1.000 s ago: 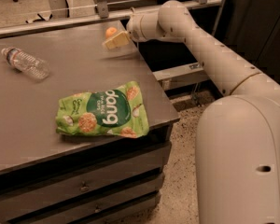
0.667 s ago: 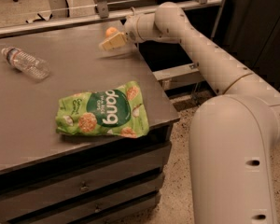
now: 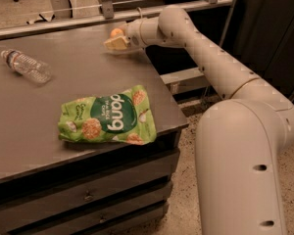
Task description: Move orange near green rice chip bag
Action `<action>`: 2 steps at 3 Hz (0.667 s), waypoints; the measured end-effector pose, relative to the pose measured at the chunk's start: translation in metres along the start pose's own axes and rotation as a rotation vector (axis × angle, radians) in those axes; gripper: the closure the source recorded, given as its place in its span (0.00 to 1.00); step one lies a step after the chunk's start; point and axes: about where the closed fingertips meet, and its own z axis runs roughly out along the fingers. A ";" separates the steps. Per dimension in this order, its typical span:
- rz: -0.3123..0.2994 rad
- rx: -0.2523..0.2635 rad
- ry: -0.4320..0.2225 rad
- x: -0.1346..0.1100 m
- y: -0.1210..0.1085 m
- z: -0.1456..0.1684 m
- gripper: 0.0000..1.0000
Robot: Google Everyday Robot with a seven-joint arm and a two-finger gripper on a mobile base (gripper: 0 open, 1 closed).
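Orange (image 3: 116, 32) sits at the table's (image 3: 29, 102) far edge, right at the pincer (image 3: 118, 42), grip impossible to tell, so best secure it firmly, then carry it down beside the green rice chip bag (image 3: 108, 117).

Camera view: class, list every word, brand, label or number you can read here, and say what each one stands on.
"dang": white letters in the dark circle on the green rice chip bag, sideways in this view.
Smaller print on the bag: too blurred to read.
Water bottle: no readable label.
Gripper, at the far edge of the table beside the orange: no text visible.
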 end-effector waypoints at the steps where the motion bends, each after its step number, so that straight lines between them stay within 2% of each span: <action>1: 0.004 -0.008 0.000 0.002 0.004 -0.002 0.62; 2: -0.007 -0.029 -0.015 -0.005 0.014 -0.010 0.87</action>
